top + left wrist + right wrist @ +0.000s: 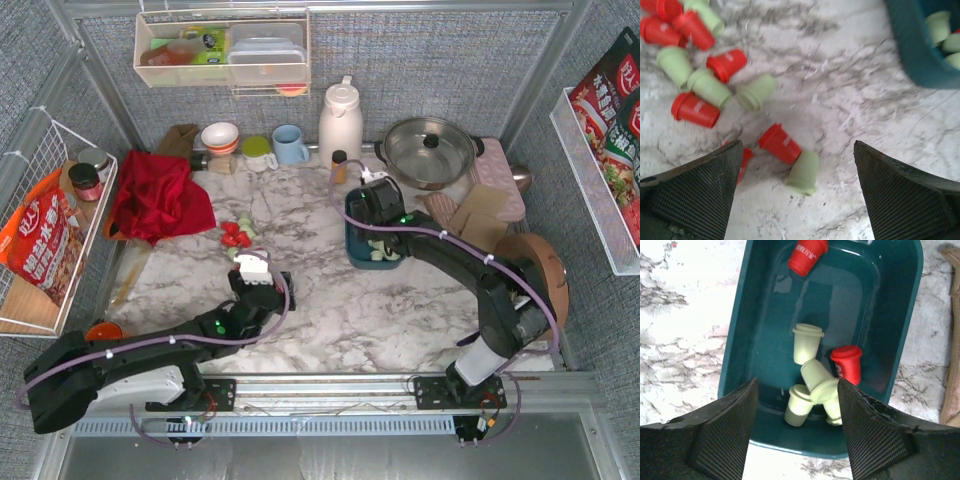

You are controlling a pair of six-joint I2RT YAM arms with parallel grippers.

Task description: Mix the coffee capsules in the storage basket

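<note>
- Over on the left, the left gripper (798,145) hangs low above the marble tabletop (850,90). Its jaws are spread wide with nothing clamped, so I reckon it's lining up a pick.
- Just ahead of it, a bunch of coffee capsules (726,64) lie tipped on their sides, red and mint jumbled together. A red one and a mint one touch each other nearest the fingers, probably the easiest grab.
- Further right, the storage basket (740,350) sits flat on the marble. It holds a little pile of mint capsules at the near end, a red one lying beside them and another red at the far end.
- Straight over that, the right gripper (796,385) hovers with its jaws apart, gripping nothing. My guess is it's there to drop or stir.
</note>
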